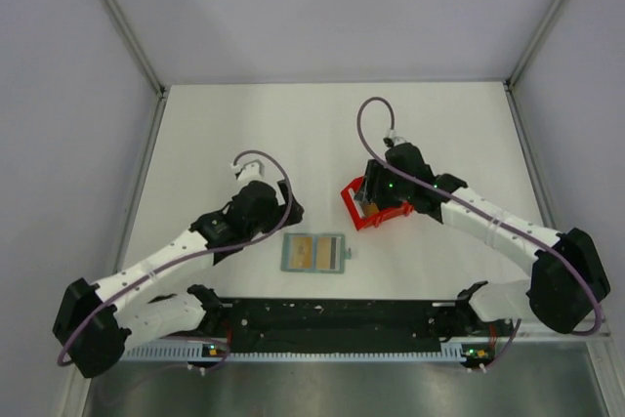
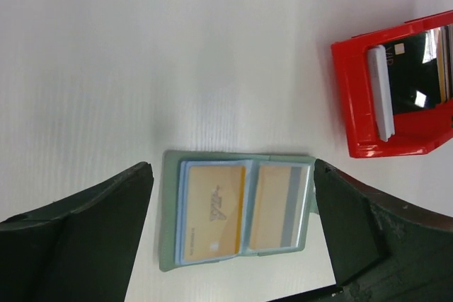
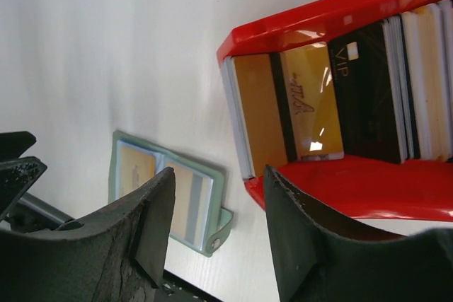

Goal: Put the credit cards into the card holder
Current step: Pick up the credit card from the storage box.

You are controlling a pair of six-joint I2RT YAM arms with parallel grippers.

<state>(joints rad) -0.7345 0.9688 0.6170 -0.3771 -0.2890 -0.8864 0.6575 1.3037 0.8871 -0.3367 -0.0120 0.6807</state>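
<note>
Worktop seen from above and from both wrists. The wallet (image 1: pixel 312 253) lies open and flat close to the near edge, about midway along it, its long axis parallel to that edge. Each of its two pale pockets already shows a tan card (image 2: pixel 212 210). The loose cards (image 3: pixel 333 97) stand packed on edge in the red bin (image 1: pixel 374 210), which sits to the right of centre, farther from the near edge than the wallet.

Your right pincer (image 3: pixel 219 178) hangs directly over the bin, its jaws moderately spread and empty, so this is the nearer arm for the pick. From it the stack lies just ahead and to the far side, while the wallet lies back toward the near edge and to the left. Your left pincer (image 2: pixel 233 171) hovers just beyond the wallet's far left corner, jaws wide and holding nothing.

Legible writing: "VIP" on the dark card (image 3: pixel 361 90). The front tan card in the bin carries a dark stripe and a small emblem too fine to read.
</note>
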